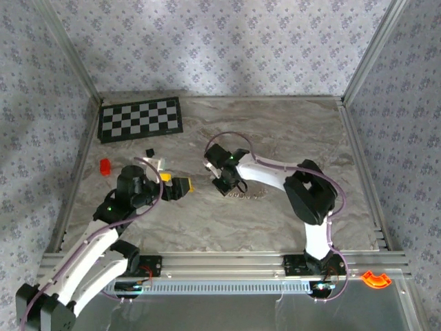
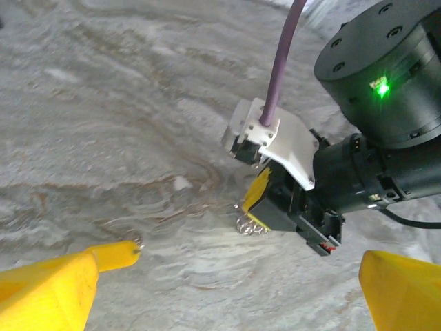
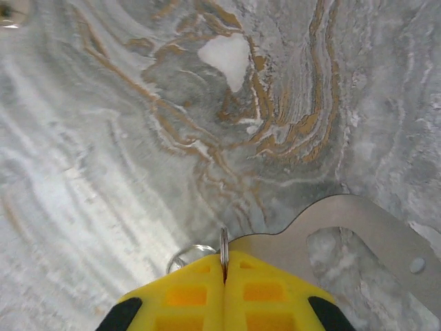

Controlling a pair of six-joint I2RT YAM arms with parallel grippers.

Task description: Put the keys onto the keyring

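Observation:
My right gripper (image 3: 223, 267) is shut on the thin silver keyring (image 3: 223, 243), which stands edge-on between the yellow fingertips. A second loop (image 3: 187, 254) lies just left of them, and a flat metal tag (image 3: 358, 231) lies on the marble to the right. In the top view the right gripper (image 1: 227, 184) is low over the keyring cluster (image 1: 245, 195). In the left wrist view the ring cluster (image 2: 251, 225) glints under the right gripper (image 2: 270, 207). My left gripper (image 2: 249, 261) is open, left of the right gripper. A small silver bit (image 2: 138, 242) shows at its left fingertip; I cannot tell whether it is a key.
A checkerboard (image 1: 141, 118) lies at the back left, with a black cube (image 1: 149, 150) and a red block (image 1: 105, 166) near it. An orange ring-shaped piece (image 1: 375, 279) sits beyond the front rail. Something small and shiny (image 3: 9, 11) lies on the marble ahead of the right gripper.

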